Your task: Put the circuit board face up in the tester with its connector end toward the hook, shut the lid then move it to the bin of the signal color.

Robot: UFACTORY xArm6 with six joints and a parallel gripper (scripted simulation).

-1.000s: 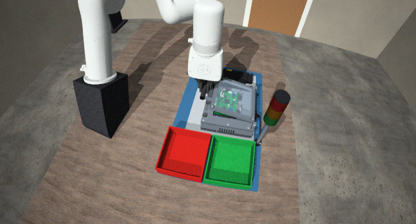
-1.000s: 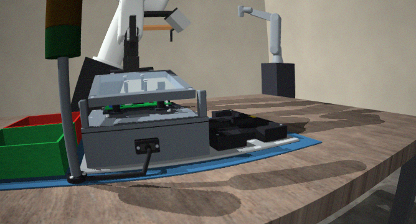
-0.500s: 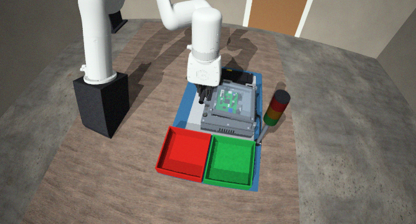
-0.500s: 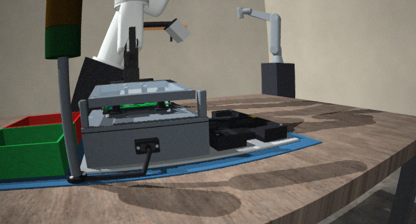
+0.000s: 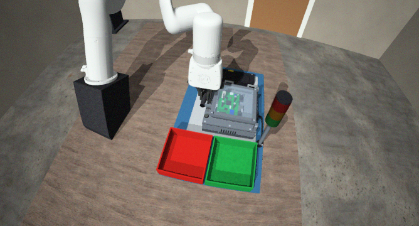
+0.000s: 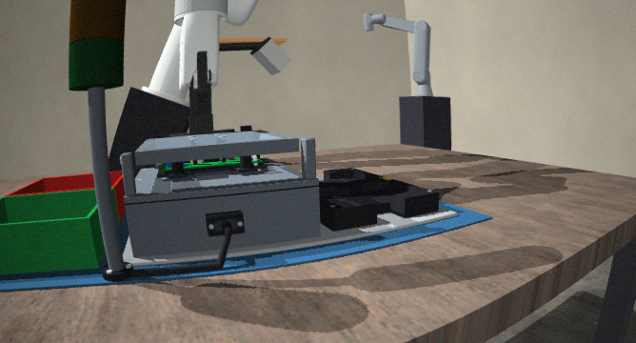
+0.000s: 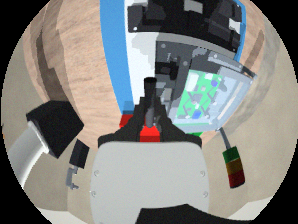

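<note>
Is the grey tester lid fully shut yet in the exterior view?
No. The grey tester lid lies nearly level but raised, with a gap showing the green circuit board beneath it.

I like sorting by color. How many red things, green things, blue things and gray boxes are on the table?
Red: 1, the red bin.
Green: 2, the green bin and the circuit board.
Blue: 1, the bench mat.
Gray: 1, the tester.
Mixed colors: 1, the signal tower.
Total: 6
</note>
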